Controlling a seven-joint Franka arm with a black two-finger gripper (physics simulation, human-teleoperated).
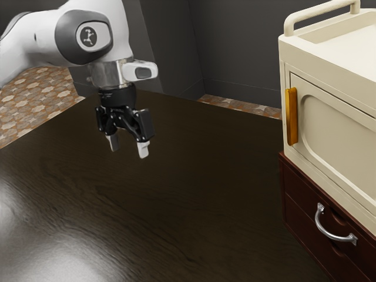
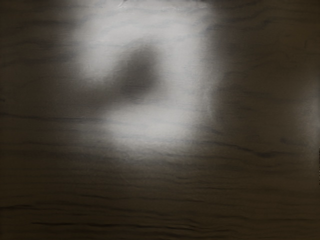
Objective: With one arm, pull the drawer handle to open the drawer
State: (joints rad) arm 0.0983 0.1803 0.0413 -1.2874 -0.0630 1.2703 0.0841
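Over at the exterior view's right there's one dark red drawer unit [image 1: 298, 191] with one curved silver drawer handle [image 1: 332, 234] on its front, and that's the thing to pull. Sitting on top of that unit is one cream cabinet [image 1: 329, 64], which has one door [image 1: 338, 126], one upright orange handle [image 1: 292, 116] and one rail [image 1: 320, 14] up top. So that's two handles, one silver and one orange, plus the rail. As for the arm, I've got one gripper [image 1: 128, 145] pointing down above the dark wooden table [image 1: 176, 194], well apart from the silver handle. Its two fingers [image 1: 143, 150] stand wide of each other, both with pale tips, and they've got hold of nothing. My wrist view is looking at wood grain, with one big bright patch on it and a darker blotch inside that.
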